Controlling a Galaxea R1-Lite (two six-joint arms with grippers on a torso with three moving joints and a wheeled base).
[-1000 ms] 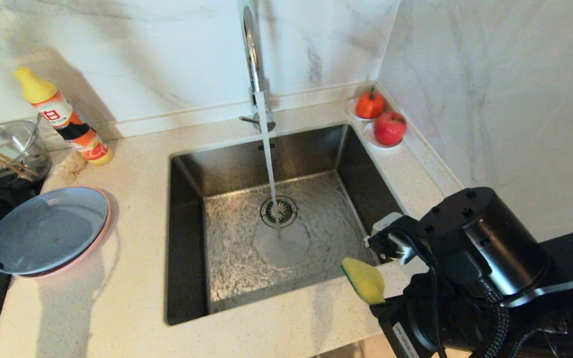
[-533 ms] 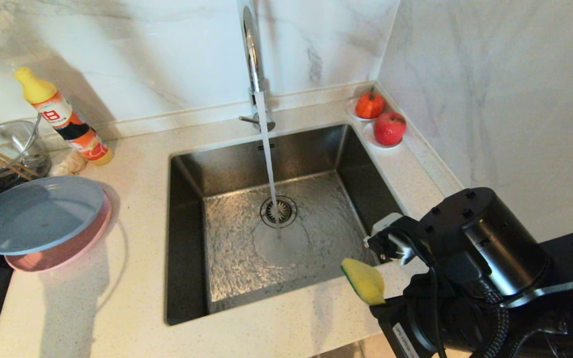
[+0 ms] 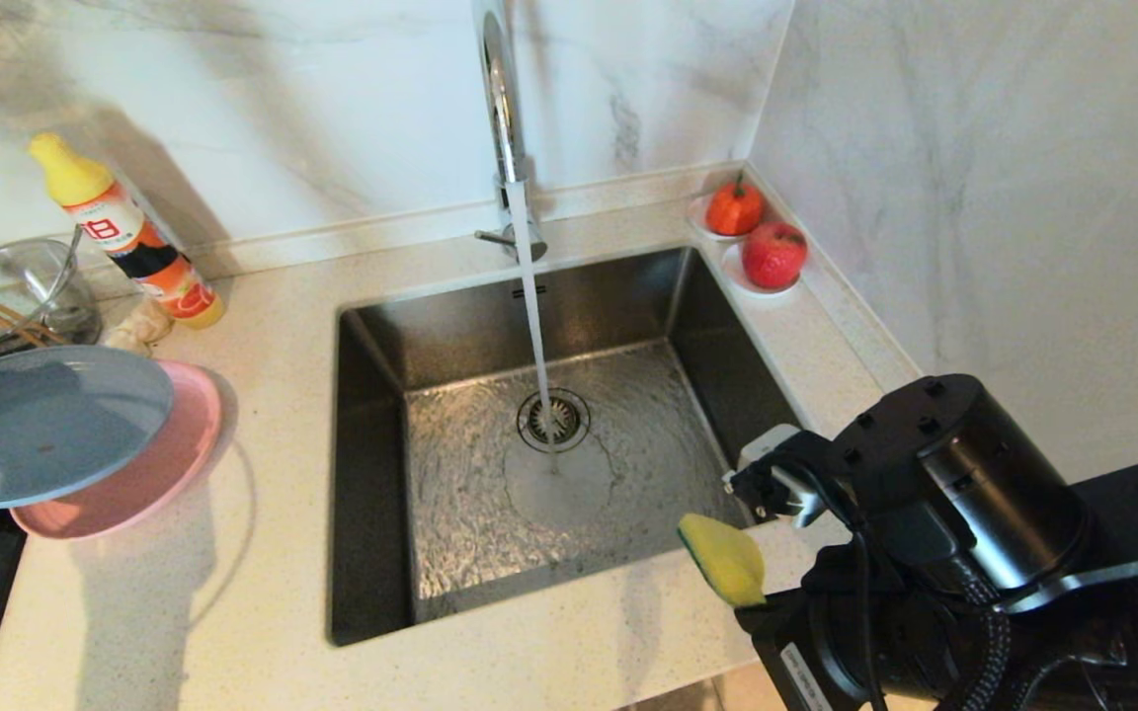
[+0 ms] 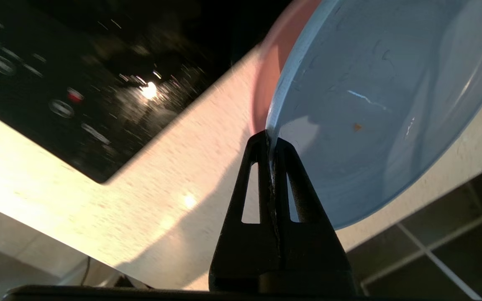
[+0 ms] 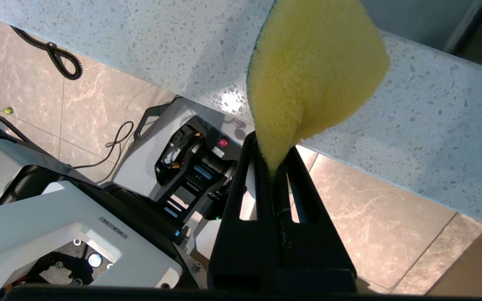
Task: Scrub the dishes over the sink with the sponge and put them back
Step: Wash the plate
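Observation:
The light blue plate hangs lifted at the left edge of the head view, above the pink plate, which lies on the counter. My left gripper is shut on the blue plate's rim; the pink plate shows behind it. The gripper itself is outside the head view. My right gripper is shut on the yellow sponge, held over the counter's front edge at the sink's near right corner. The sponge sticks out from the right arm. Water runs from the faucet onto the drain.
A yellow-capped detergent bottle and a glass bowl with chopsticks stand at the back left. A black cooktop lies left of the plates. Two fruits on white saucers sit in the back right corner by the wall.
The blue plate has risen off the pink plate and shifted left, held by my left gripper. The pink plate stays on the counter. The right arm and sponge have not moved.

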